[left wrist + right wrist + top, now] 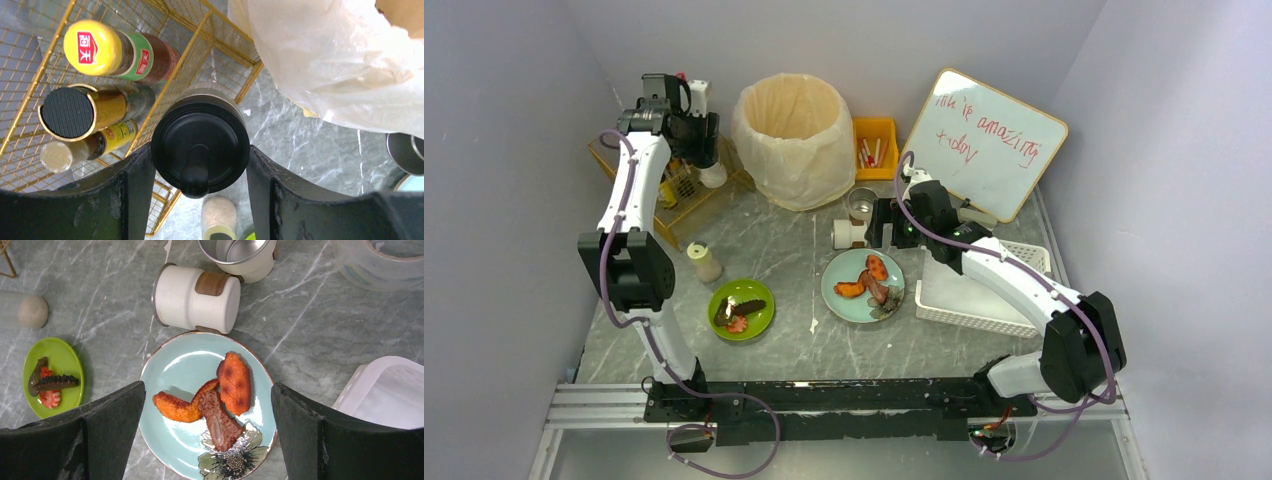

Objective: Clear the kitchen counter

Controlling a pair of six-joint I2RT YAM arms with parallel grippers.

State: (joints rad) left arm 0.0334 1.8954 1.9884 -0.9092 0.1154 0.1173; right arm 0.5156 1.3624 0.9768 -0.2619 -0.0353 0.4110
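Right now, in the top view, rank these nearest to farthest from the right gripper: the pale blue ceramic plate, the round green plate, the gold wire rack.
1. Pale blue ceramic plate, just beside the right gripper.
2. Round green plate, farther left.
3. Gold wire rack, far-left back.

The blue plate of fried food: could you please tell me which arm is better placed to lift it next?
Right. The right gripper hangs open directly above the blue plate, while the left gripper is clamped on a black-lidded bottle.
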